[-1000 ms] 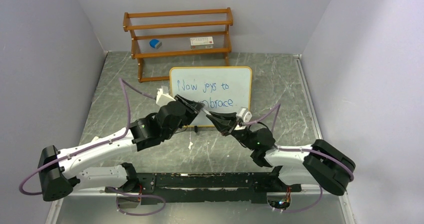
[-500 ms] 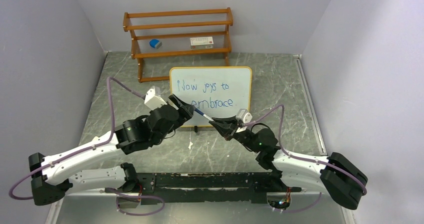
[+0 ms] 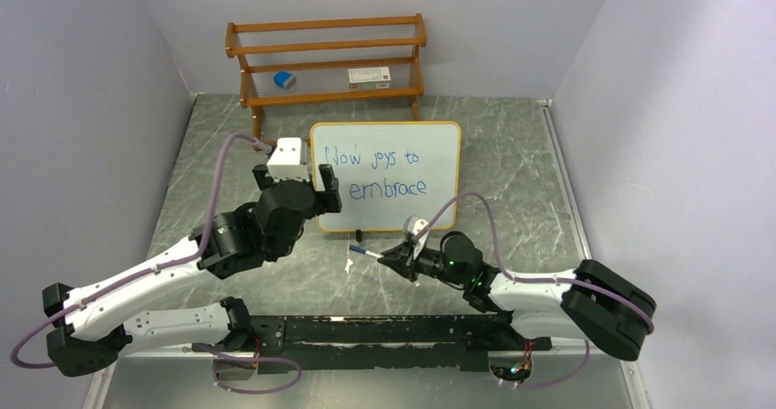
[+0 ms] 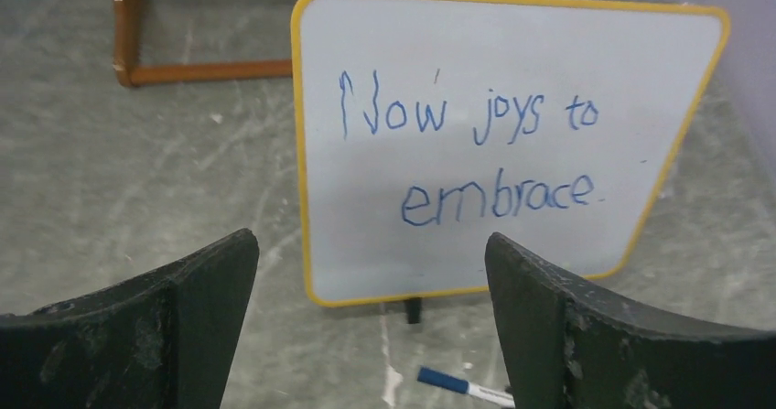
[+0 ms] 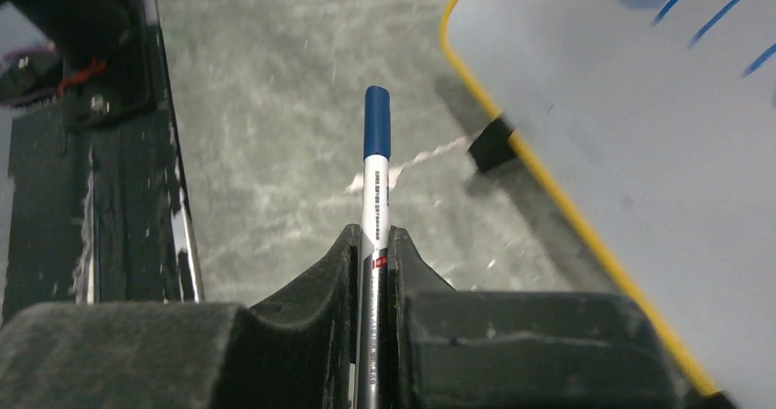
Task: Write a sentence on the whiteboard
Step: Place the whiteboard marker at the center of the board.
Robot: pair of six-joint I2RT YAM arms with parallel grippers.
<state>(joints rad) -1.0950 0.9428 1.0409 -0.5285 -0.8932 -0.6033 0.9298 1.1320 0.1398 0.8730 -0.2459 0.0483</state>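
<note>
The sentence (image 4: 494, 199), blue marker lettering reading "Now joys to" over "embrace", sat in two rows on the whiteboard (image 4: 549, 34). The whiteboard stood upright on a black foot (image 4: 414, 310) at the middle of the bench (image 3: 531, 180). Just in front of the whiteboard's lower edge, your right fingers (image 5: 311, 308) were clenched on a marker (image 5: 376, 153), its blue end reaching out past their tips, low over the bench. At the whiteboard's left edge your left fingers (image 4: 210, 281) stood spread wide, grasping nothing, facing the lettering. Behind the whiteboard, against the back wall, stood a brown wooden rack (image 3: 329, 94). One of its shelves carried a small blue thing (image 3: 285, 80) and a white box (image 3: 370, 76). A pale streak (image 3: 349, 264) lay on the bench in front of the whiteboard. The bench was grey and marbled, and pale lilac walls (image 3: 91, 107) closed it in on three sides.
</note>
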